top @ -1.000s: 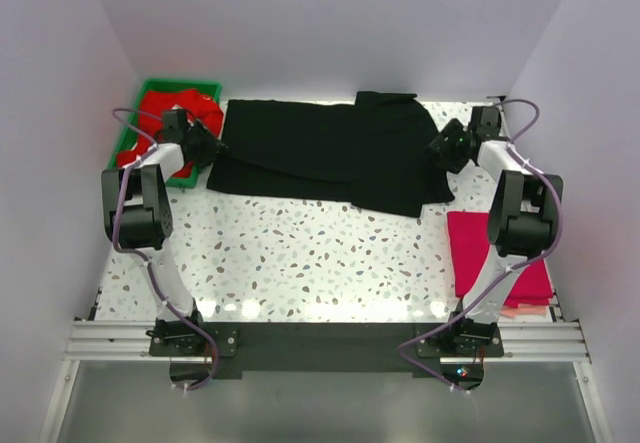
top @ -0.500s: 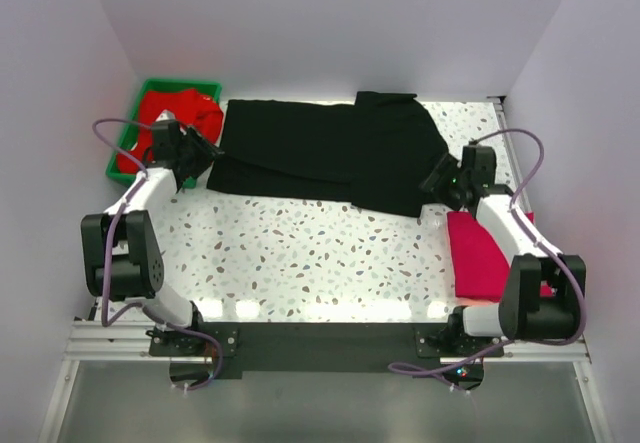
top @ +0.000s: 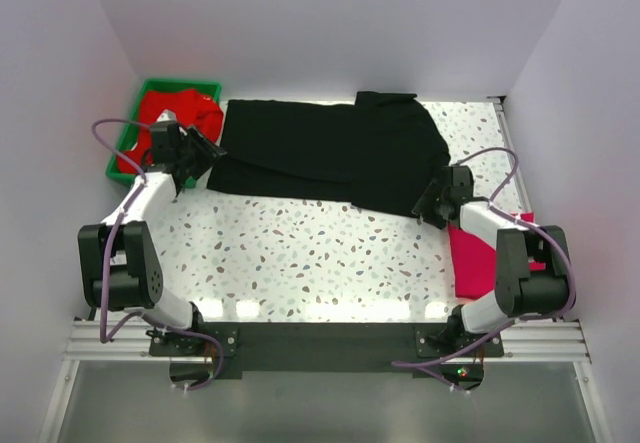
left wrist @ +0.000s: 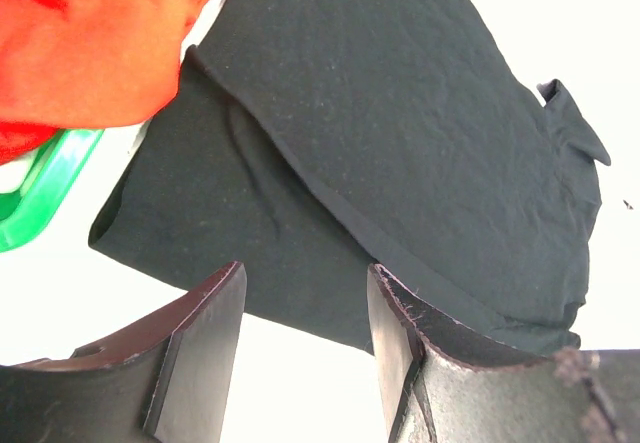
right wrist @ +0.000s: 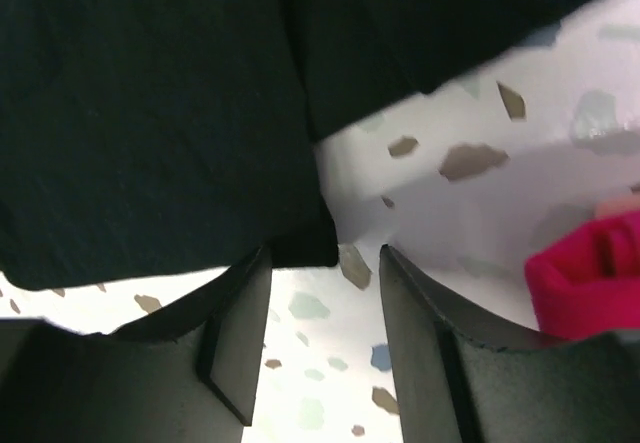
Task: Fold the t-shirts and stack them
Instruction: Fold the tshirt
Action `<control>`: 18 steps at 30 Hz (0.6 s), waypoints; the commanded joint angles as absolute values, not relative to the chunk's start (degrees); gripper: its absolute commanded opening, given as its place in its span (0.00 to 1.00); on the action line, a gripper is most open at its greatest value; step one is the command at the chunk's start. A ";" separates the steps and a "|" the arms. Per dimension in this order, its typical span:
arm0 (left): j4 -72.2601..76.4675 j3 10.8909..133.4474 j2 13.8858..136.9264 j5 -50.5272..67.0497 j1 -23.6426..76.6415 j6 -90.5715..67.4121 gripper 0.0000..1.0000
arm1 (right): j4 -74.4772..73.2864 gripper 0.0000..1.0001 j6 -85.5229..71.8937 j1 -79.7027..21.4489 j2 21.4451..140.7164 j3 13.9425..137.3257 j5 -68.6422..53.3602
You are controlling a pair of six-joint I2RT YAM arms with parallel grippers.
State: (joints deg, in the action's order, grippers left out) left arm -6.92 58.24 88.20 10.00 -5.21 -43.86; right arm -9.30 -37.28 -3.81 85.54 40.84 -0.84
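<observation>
A black t-shirt (top: 330, 153) lies partly folded across the far half of the table; it also shows in the left wrist view (left wrist: 400, 133) and the right wrist view (right wrist: 150, 113). My left gripper (top: 200, 151) is open and empty at the shirt's left edge (left wrist: 305, 333). My right gripper (top: 432, 201) is open and empty just off the shirt's near right corner (right wrist: 322, 303). A folded magenta-pink t-shirt (top: 480, 253) lies at the right, under the right arm, and shows in the right wrist view (right wrist: 580, 278). Red t-shirts (top: 185, 111) fill the green tray.
The green tray (top: 128, 141) stands at the far left corner, close behind my left gripper; its rim shows in the left wrist view (left wrist: 40, 198). White walls close the table on three sides. Speckled tabletop (top: 300, 253) lies between the arms.
My right gripper has come down from the shirt's far right side to its near right corner. My left gripper shifted a little at the shirt's left edge. The black shirt has not moved.
</observation>
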 commanded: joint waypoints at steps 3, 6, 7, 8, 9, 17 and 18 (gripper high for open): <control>-6.06 58.53 86.57 11.25 -5.10 -42.45 0.57 | -3.43 0.38 -39.55 -4.74 88.68 42.27 -1.32; -6.06 58.80 86.66 11.34 -5.18 -42.36 0.56 | -3.95 0.18 -39.81 -4.75 87.81 42.10 -1.93; -6.15 58.89 86.57 11.34 -5.10 -42.36 0.56 | -4.39 0.13 -39.73 -4.66 87.63 42.88 -2.54; -6.07 58.89 86.66 11.34 -5.10 -42.36 0.56 | -4.83 0.09 -39.81 -4.66 86.93 43.41 -3.16; -5.98 58.89 86.75 11.42 -5.10 -42.36 0.56 | -5.79 0.04 -39.81 -4.75 86.66 44.03 -3.95; -5.36 59.32 89.64 11.42 -5.10 -42.98 0.56 | -13.79 0.00 -39.29 -4.75 87.80 58.52 -10.45; -5.27 59.76 90.17 11.69 -5.10 -43.07 0.56 | -14.41 0.00 -39.55 -4.66 89.28 59.84 -10.89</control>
